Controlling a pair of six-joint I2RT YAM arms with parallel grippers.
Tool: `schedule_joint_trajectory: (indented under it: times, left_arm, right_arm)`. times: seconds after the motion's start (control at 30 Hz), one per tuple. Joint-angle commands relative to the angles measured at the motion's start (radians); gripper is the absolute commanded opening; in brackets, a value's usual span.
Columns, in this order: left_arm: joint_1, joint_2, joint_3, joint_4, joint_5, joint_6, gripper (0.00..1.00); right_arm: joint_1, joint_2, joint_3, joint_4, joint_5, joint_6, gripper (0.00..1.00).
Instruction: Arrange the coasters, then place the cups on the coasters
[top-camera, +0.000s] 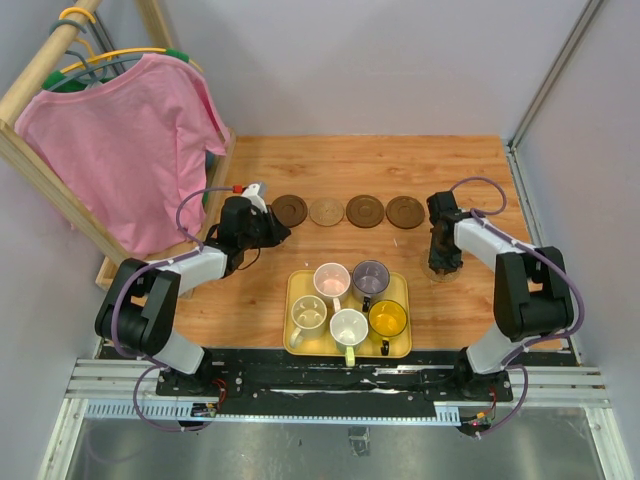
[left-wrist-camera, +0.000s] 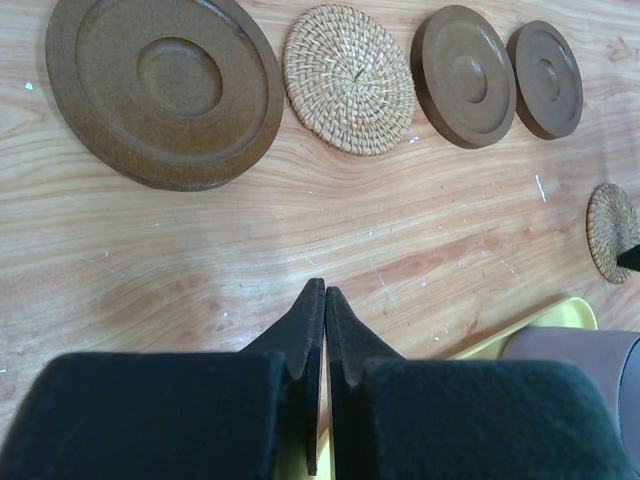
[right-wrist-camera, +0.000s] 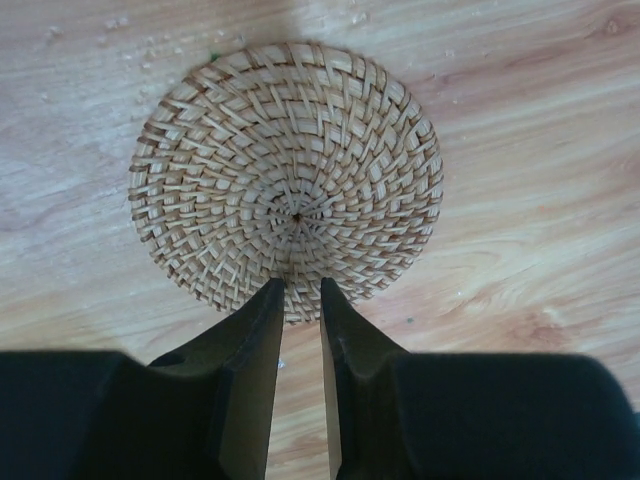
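The wooden worktop (top-camera: 460, 180) fills the middle of the overhead view, with a pink shirt (top-camera: 130, 150) on a wooden rack (top-camera: 45, 62) at the upper left. Low in the centre, a yellow tray (top-camera: 400, 290) holds all five cups: the cream cup (top-camera: 309, 316), pink cup (top-camera: 331, 280), grey-purple cup (top-camera: 370, 277), white cup (top-camera: 348, 327) and yellow cup (top-camera: 387, 318). Above the tray, four coasters lie flat in a row: a dark brown coaster (top-camera: 288, 210), a tan woven coaster (top-camera: 327, 212), a third coaster (top-camera: 365, 210) and a fourth coaster (top-camera: 405, 211), both brown. The fifth coaster (right-wrist-camera: 285, 180), also woven, lies apart at the right, below the row. The right fingers (right-wrist-camera: 268, 310) stand slightly spread over its near rim, pinching nothing. The left fingers (left-wrist-camera: 310, 310), near the row's left end, are pressed together and empty.
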Motion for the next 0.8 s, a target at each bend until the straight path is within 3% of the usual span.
schedule_joint_trajectory:
  times: [0.0,0.5,0.77]
  left_arm:
    - [-0.007,-0.025,-0.004,0.007,-0.008,0.014,0.04]
    - [-0.008,-0.016,-0.009,-0.003,-0.032,0.016,0.04]
    - [-0.007,-0.015,-0.014,0.001,-0.028,0.012,0.04]
  right_arm:
    - [-0.020,0.085,0.010,0.059,-0.053,0.021,0.24]
    - [-0.166,0.426,0.347,0.035,-0.056,0.019,0.23]
    - [-0.171,0.567,0.579,-0.042,-0.060,-0.009,0.24]
